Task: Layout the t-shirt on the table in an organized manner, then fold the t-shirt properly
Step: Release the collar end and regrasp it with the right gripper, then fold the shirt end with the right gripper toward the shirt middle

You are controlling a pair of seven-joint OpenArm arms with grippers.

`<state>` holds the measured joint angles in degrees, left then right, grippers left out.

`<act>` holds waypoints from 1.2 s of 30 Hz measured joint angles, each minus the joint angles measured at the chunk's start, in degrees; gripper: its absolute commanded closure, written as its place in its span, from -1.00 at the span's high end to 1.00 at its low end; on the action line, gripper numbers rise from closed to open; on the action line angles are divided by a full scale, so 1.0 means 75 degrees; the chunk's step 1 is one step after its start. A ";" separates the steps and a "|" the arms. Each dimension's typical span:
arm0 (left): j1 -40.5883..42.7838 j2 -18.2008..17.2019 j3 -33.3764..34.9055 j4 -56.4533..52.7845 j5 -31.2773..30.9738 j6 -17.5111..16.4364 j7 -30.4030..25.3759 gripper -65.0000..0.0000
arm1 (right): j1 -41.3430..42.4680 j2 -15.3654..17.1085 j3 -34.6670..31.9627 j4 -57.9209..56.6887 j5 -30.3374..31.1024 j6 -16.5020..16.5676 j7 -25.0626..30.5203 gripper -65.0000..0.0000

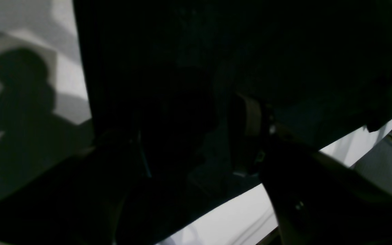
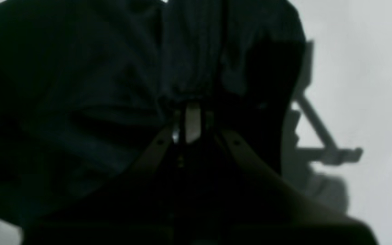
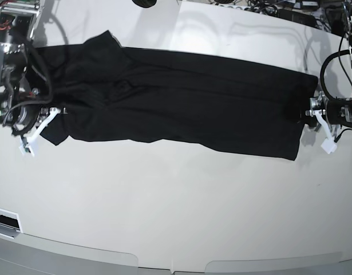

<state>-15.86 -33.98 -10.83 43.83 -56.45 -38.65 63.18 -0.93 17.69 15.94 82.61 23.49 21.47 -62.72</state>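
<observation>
T-shirt, plain black, stretched flat between my arms on the white counter; right fingers pinch its cloth, left fingers look parted at its edge.

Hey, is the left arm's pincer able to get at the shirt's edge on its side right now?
Probably yes. The left pincer sits right at the t-shirt edge on the table, with nothing between them. It isn't gripping cloth yet.

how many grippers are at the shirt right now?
2. Right gripper at the sleeve end of the t-shirt, shut on cloth; left gripper at the hem end.
</observation>
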 measured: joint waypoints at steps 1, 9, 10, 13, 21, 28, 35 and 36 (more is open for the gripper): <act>-0.0003 0.0000 -0.0009 0.0003 -0.0003 0.0000 0.0003 0.00 | -0.0140 -0.0038 0.0000 0.0000 -0.0119 -0.0009 0.0329 -1.00; -0.0003 0.0000 -0.0015 0.0003 -0.0009 0.0003 -0.0117 0.00 | -0.0050 -0.0035 0.0000 0.0000 -0.1023 -0.1008 0.0629 -0.63; -0.0003 0.0000 -0.0015 0.0003 -0.0009 0.0003 -0.0117 0.00 | -0.0055 -0.0035 0.0000 0.0000 -0.0997 -0.1070 0.0624 -0.47; -0.0006 0.0000 -0.0015 0.0000 -0.0009 0.0003 -0.0117 0.00 | -0.0085 -0.0035 0.0000 0.0000 -0.0787 -0.1067 0.0562 -0.22; -0.0003 0.0029 -0.0985 0.0000 0.0006 0.0003 -0.0163 0.00 | 0.0353 -0.0032 0.1422 0.1084 -0.0501 -0.0635 0.0294 -0.22; 0.0023 -0.0067 -0.2224 0.0000 -0.0006 -0.0117 -0.0163 0.00 | -0.0099 -0.0038 0.2343 0.1393 0.2836 0.1988 -0.1116 -0.95; 0.0294 -0.0149 -0.2224 0.0000 0.0213 -0.0119 -0.0443 0.00 | -0.1387 -0.0219 0.1303 0.1378 0.2769 0.2430 -0.0195 -1.00; 0.0306 -0.0146 -0.2224 0.0000 0.0379 -0.0119 -0.0635 0.00 | -0.1431 -0.0219 0.1067 0.1376 0.2433 0.2430 0.0201 -1.00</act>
<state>-13.56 -35.07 -27.51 43.83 -53.60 -39.55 58.41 -11.66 16.05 23.94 92.92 41.74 39.70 -61.21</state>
